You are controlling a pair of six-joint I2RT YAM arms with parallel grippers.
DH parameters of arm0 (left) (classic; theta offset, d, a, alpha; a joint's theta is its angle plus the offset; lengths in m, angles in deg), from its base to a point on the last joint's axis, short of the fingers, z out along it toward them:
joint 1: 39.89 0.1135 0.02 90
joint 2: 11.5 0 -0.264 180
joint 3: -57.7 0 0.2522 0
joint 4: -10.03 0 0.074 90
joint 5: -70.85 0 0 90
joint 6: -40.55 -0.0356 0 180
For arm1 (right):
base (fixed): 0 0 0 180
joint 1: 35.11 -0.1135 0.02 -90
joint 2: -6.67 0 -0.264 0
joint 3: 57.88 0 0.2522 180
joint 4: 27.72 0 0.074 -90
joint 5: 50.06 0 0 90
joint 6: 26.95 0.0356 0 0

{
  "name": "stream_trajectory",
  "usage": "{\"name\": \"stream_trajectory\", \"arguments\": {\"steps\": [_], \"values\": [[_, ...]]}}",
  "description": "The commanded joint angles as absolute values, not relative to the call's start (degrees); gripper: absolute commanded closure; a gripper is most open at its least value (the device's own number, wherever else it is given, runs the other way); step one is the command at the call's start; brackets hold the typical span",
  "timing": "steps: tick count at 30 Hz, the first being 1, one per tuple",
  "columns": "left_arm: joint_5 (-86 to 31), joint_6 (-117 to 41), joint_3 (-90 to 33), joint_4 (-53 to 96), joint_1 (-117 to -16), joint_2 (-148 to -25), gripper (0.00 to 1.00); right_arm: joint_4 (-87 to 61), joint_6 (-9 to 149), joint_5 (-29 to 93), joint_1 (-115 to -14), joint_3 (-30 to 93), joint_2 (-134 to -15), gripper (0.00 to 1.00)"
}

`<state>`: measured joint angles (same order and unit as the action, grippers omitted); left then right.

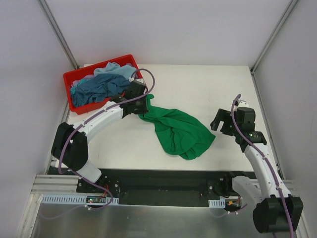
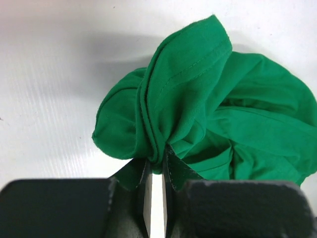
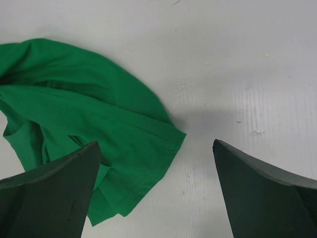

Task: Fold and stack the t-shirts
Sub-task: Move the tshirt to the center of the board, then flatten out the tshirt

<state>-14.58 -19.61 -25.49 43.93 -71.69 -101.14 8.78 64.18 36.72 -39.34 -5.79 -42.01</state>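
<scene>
A bunched fold of the green shirt (image 2: 198, 99) is pinched tight in the left claw (image 2: 157, 168), close by the red bin (image 1: 71, 78) (teal and pale blue shirts (image 1: 101, 85) are heaped in it). The rest is spread crumpled on the table (image 1: 208, 84), its far edge near the wide-open right claw (image 3: 154, 144).

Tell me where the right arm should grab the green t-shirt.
Grip the flat hem corner of the green t-shirt, coming from the right with the open right gripper. That edge lies thin and loose on the table, opposite the bunch the left gripper pinches.
</scene>
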Motion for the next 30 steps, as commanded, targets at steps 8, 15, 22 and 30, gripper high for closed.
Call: {"name": "stream_trajectory", "arguments": {"steps": [8, 15, 22, 30], "values": [[-10.5, -17.7, -23.9, 43.9, -71.4, -99.3, 1.00, 7.4, 69.0, 30.7, -40.3, -3.3, -57.0, 0.05], [-10.7, -17.1, -23.7, 43.9, -70.9, -99.8, 1.00, 6.7, 69.0, 33.4, -41.5, -2.7, -66.4, 0.16], [-11.2, -16.8, -23.8, 43.9, -70.2, -100.5, 1.00, 3.9, 69.4, 34.1, -43.5, -2.4, -73.4, 0.40], [-9.2, -18.6, -26.1, 44.4, -68.6, -96.9, 1.00, 6.8, 67.0, 39.2, -44.4, 3.3, -65.6, 0.99]]}}
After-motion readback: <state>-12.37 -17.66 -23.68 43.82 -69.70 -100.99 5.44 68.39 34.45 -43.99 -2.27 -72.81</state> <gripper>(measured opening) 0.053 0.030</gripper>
